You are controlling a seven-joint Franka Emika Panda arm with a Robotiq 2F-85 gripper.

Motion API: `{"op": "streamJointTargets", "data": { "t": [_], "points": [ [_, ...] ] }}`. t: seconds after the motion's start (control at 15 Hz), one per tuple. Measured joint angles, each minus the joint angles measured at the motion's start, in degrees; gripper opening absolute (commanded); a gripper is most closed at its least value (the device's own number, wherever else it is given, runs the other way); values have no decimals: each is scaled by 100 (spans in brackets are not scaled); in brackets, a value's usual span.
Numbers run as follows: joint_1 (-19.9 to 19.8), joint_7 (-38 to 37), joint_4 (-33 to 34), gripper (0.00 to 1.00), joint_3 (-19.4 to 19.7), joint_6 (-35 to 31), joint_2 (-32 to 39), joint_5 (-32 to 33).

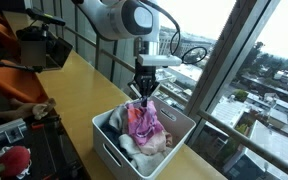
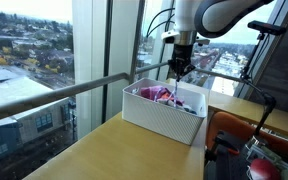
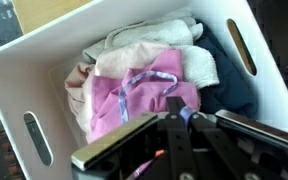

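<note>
A white plastic basket point(image 1: 109, 142) point(image 2: 160, 116) point(image 3: 24, 62) full of clothes stands on the wooden table by the window. On top of the pile lies a pink garment point(image 1: 144, 122) point(image 2: 156, 94) point(image 3: 119, 100) with lavender straps. Around it are cream and white pieces point(image 3: 154, 45) and a dark blue one point(image 3: 234, 90). My gripper point(image 1: 146, 95) point(image 2: 181, 72) point(image 3: 181, 112) hangs over the basket, fingers pointing down. It is shut, with a bit of lavender strap pinched between its tips. In an exterior view the pink cloth rises in a peak toward the fingers.
The wooden table point(image 1: 79, 80) point(image 2: 134, 150) runs along a glass wall with a metal rail point(image 2: 64, 92). Camera gear point(image 1: 39, 45) stands at the table's far end. A red object point(image 1: 14, 158) and clutter lie beside the table. A chair back point(image 2: 239, 135) stands close to the basket.
</note>
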State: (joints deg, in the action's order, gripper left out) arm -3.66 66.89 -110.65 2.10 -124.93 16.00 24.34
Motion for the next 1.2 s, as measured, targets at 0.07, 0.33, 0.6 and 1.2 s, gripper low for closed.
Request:
{"op": "streamJointTargets", "data": {
  "t": [0.07,0.33,0.6,1.2],
  "points": [
    [-9,0,1,0,7,-4,50,0],
    [-81,0,6,0,28,-46,323,0],
    [-155,1,67,40,47,-66,611,0],
    [-75,-9,381,100,46,-35,762,468]
  ]
}}
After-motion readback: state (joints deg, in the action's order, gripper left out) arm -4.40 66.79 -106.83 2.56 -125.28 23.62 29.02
